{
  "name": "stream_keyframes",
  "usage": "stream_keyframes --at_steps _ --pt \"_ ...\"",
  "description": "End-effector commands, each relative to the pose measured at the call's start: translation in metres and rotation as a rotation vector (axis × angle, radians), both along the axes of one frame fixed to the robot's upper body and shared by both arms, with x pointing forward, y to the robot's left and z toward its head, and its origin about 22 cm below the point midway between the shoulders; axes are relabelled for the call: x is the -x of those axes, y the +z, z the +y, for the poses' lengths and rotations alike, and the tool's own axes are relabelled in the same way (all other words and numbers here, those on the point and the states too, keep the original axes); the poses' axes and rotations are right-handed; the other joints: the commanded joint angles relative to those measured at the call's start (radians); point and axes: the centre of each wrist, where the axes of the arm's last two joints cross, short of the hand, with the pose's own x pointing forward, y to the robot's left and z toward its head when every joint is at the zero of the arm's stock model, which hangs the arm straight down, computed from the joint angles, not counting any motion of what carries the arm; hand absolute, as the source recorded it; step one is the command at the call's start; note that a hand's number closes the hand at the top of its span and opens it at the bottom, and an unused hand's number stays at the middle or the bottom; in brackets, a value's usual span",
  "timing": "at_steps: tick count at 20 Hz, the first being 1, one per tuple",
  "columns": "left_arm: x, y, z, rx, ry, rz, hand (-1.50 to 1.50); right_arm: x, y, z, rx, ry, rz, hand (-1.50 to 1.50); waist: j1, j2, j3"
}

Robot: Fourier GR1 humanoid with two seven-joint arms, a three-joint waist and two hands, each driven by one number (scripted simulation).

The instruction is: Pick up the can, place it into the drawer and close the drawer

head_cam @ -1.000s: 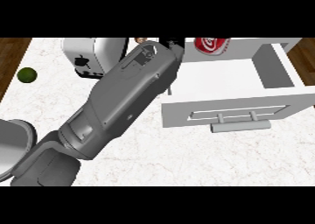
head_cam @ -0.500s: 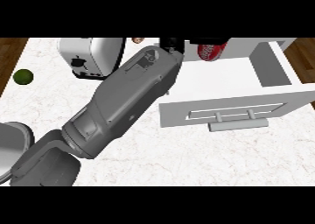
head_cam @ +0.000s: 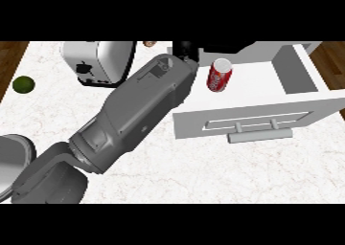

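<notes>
White marble table (head_cam: 225,167) carries an open drawer (head_cam: 303,72) with the can (head_cam: 218,75) standing upright inside, near its left wall. One grey forearm (head_cam: 136,112) stretches diagonally up; its hand (head_cam: 184,48) is mostly hidden, grip unclear.
</notes>
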Motion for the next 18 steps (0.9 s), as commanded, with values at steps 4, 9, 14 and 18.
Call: stream_keyframes --at_steps 4,9,14,18 --pt "-0.001 -0.001 0.0 0.008 0.04 -0.006 -1.5 -0.002 0.008 0.012 0.004 0.011 -0.026 -1.5 -0.007 0.002 -0.001" --pt "-0.001 0.007 -0.003 0.044 0.01 -0.039 -1.5 -0.001 0.031 0.003 0.275 -0.035 -0.123 -1.5 0.011 0.002 -0.001" --pt "0.001 0.0 0.0 0.078 -0.002 -0.082 -1.5 -0.007 0.044 0.021 0.371 0.048 -0.224 -1.5 0.023 -0.002 -0.001" --pt "0.006 0.008 -0.009 0.09 0.001 -0.1 -1.5 -0.021 0.042 0.03 0.467 0.06 -0.248 -1.5 0.029 -0.002 -0.001"
